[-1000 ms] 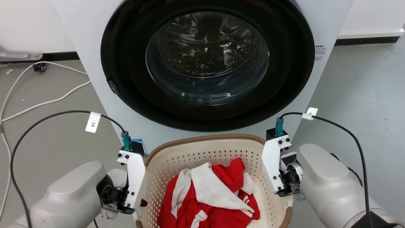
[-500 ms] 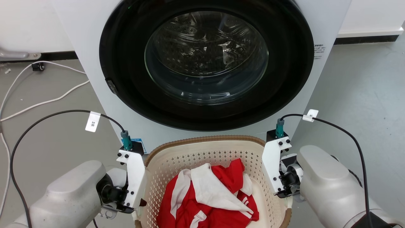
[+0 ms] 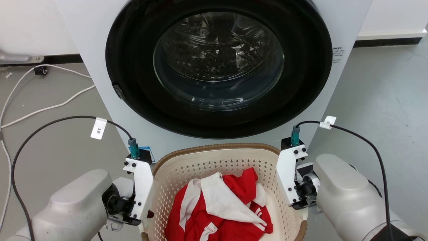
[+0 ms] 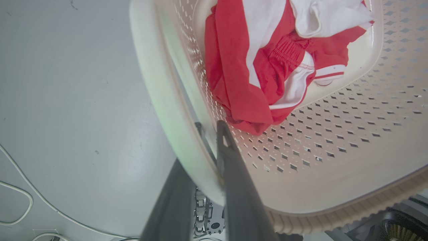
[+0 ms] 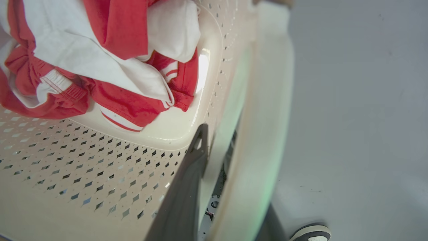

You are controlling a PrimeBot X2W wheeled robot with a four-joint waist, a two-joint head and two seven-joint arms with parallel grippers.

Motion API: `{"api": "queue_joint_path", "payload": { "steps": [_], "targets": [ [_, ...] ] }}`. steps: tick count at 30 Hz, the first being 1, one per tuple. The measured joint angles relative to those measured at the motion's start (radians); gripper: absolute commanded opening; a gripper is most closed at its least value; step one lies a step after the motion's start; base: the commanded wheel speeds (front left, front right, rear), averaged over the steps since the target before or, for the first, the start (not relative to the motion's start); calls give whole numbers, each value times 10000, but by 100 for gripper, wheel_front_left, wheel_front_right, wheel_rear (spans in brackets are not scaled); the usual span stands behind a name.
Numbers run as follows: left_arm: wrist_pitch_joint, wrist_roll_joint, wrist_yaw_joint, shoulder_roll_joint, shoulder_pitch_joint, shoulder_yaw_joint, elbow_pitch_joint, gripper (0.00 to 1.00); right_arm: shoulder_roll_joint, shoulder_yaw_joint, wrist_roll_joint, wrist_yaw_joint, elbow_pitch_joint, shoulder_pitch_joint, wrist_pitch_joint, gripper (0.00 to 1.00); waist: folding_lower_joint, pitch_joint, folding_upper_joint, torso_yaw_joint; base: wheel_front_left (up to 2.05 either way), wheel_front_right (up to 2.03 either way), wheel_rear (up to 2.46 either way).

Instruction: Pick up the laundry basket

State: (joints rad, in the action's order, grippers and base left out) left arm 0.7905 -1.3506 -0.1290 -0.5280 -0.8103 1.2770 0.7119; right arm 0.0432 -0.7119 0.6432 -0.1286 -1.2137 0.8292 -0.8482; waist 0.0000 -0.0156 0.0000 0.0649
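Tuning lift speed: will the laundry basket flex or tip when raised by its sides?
Probably light: the laundry basket holds few clothes. Perforated walls may flex slightly. Tipping seems unlikely: left gripper and right gripper clamp opposite sides.

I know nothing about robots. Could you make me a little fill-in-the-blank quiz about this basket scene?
1. The clothes in the laundry basket are white and ____.
2. The basket's woven-look rim is coloured ____.
3. The left gripper and the right gripper each straddle one side of the basket, one finger inside the wall and the other ____.
Missing words: red; brown; outside.
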Motion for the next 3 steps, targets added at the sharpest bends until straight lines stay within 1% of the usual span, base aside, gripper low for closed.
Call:
{"api": "queue_joint_path", "payload": {
  "steps": [3],
  "targets": [
    [2,0,-2,10,-1,0,21,0,-2,-27,50,-2,-19,0,2,0,0,-10,0,-14,0,0,0]
  ]
}}
